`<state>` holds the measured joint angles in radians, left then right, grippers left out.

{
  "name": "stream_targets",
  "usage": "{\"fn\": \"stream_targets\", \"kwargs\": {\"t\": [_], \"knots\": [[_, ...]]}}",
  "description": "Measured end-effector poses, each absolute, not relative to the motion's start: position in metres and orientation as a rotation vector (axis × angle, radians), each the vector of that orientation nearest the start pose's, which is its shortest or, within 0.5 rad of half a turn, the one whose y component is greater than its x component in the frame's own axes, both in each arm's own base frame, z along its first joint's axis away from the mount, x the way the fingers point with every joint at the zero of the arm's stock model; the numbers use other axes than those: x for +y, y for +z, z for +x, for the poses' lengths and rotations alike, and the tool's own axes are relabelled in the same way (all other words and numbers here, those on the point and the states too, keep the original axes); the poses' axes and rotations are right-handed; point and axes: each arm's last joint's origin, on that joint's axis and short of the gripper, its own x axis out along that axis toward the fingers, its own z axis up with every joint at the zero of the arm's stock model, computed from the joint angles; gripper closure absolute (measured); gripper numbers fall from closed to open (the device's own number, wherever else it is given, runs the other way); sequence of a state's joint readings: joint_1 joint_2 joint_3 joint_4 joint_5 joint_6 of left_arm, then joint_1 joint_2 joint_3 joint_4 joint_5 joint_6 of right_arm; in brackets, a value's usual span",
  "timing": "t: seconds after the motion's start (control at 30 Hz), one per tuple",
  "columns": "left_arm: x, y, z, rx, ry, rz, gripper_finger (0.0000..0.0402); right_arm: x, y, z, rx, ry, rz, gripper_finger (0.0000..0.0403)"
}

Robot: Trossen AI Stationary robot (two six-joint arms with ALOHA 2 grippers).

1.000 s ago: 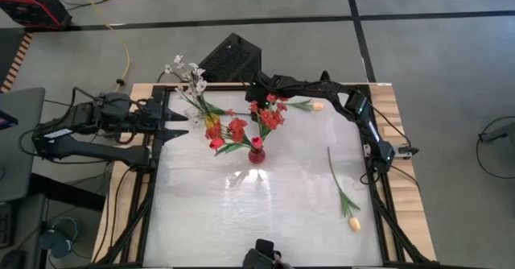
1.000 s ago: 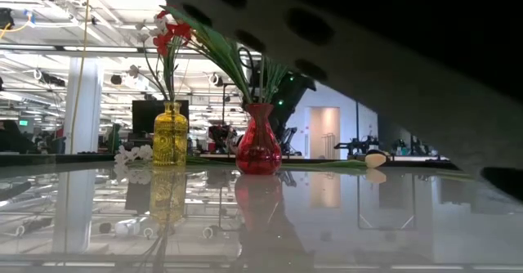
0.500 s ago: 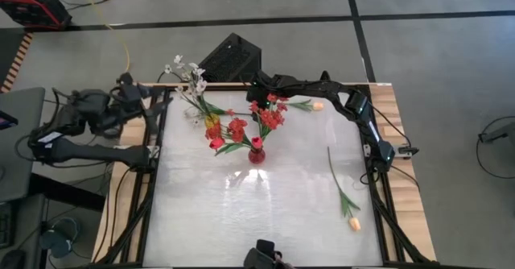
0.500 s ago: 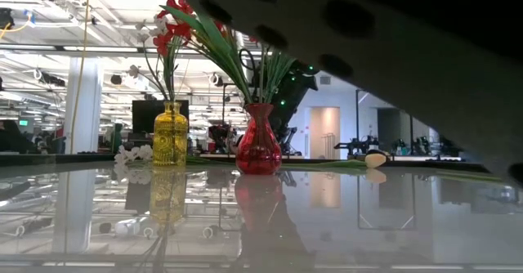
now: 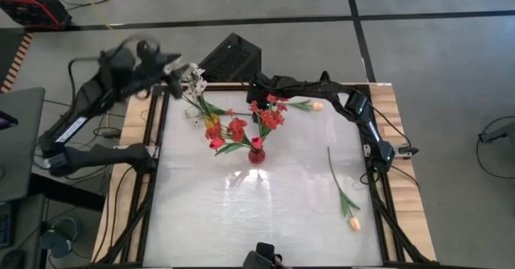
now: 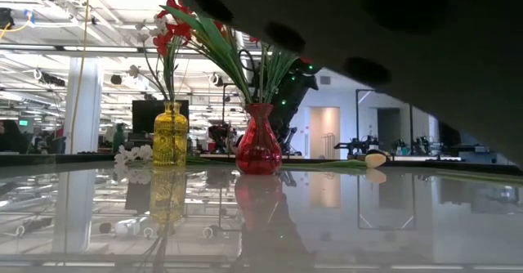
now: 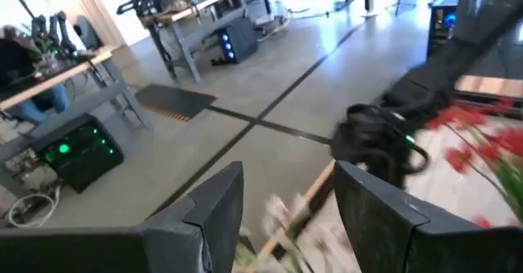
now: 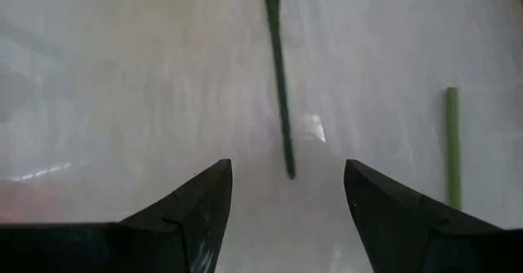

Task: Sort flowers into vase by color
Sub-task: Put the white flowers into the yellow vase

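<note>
The left gripper (image 5: 170, 66) is up at the upper left of the high view, above the table's far left corner, right next to the white flowers (image 5: 191, 77). Its jaws are wide and hold nothing; the left wrist view shows the gap between the 2 fingers (image 7: 214, 208) empty. The right gripper (image 5: 256, 87) is at the top centre of the high view, low behind the red flowers (image 5: 264, 114), jaws also wide and empty, with only 2 bare green stems (image 8: 279, 77) lying on the table (image 5: 265, 213) ahead of it.

The main risk, as I judge it, is the left arm sweeping through the white sprays, since it sits so close to them: a knock there could drag the stems out or tip the yellow vase (image 6: 170, 135). The right gripper works just behind the red vase (image 6: 259, 140), so a careless move could push that over too.

The red vase stands at the centre of the table with bushy red clusters and long green leaves fanning out. The yellow vase, left of it in the low view, holds thin stems with white and some red blooms, so colours look mixed there. 1 peach tulip (image 5: 354, 223) lies alone at the lower right of the high view; another peach bud (image 5: 318, 105) lies at the top right of the bouquet.
</note>
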<state>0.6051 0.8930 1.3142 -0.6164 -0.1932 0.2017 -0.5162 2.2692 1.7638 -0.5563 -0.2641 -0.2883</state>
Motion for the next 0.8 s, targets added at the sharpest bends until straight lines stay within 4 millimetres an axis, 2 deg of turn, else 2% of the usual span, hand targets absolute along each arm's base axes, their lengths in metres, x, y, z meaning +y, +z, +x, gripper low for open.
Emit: {"fn": "stream_targets", "kwargs": {"t": [0.13,0.37,0.53,0.8], "knots": [[0.131,0.458,0.125,0.333,0.853,0.097,0.0221,-0.225,0.156,0.424,1.000,-0.073,0.137,0.0139],[0.214,0.451,0.122,0.427,1.003,-0.066,0.0221,-0.219,0.156,0.427,1.002,-0.067,0.126,0.0139],[0.264,0.431,0.119,0.490,1.087,-0.175,0.0221,-0.220,0.157,0.427,1.002,-0.069,0.125,0.0139],[0.324,0.384,0.118,0.574,1.147,-0.320,0.0221,-0.220,0.157,0.427,1.002,-0.064,0.115,0.0139]]}}
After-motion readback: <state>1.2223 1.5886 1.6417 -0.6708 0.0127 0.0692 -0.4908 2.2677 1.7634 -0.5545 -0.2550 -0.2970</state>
